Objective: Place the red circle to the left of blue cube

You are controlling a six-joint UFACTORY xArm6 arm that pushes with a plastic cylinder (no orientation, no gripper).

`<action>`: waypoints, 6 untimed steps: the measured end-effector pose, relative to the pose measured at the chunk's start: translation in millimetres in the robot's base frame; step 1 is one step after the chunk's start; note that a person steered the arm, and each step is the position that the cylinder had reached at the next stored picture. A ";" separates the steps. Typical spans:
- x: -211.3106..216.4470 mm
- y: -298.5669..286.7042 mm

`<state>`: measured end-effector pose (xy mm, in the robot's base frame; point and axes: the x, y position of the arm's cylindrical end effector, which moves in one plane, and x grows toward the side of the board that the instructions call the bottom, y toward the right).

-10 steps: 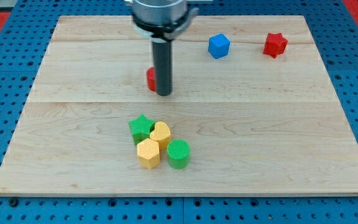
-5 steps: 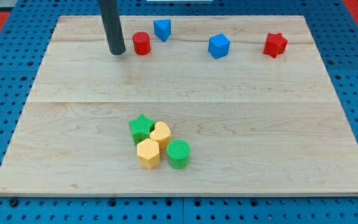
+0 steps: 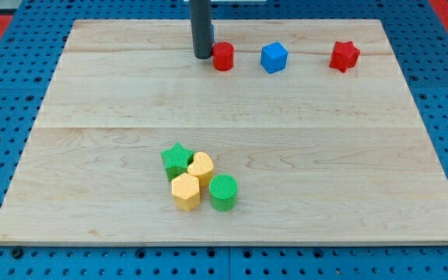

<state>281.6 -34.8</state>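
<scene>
The red circle stands near the view's top, left of the blue cube, with a gap between them. My tip rests on the board just left of the red circle, close to it or touching it. The dark rod rises out of the view's top. A second blue block seen earlier near the top barely shows; it is mostly hidden behind the rod.
A red star sits at the view's top right. A cluster lies below the middle: a green star, a yellow heart-like block, a yellow hexagon and a green circle. The wooden board lies on a blue pegboard.
My tip has moved right along the top, from left of the red circle's old spot. The red circle has slid right, closer to the blue cube. The small blue block now barely shows.
</scene>
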 end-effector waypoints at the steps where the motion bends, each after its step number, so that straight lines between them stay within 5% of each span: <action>1: 0.0 1.1; 6: 21.0 22.3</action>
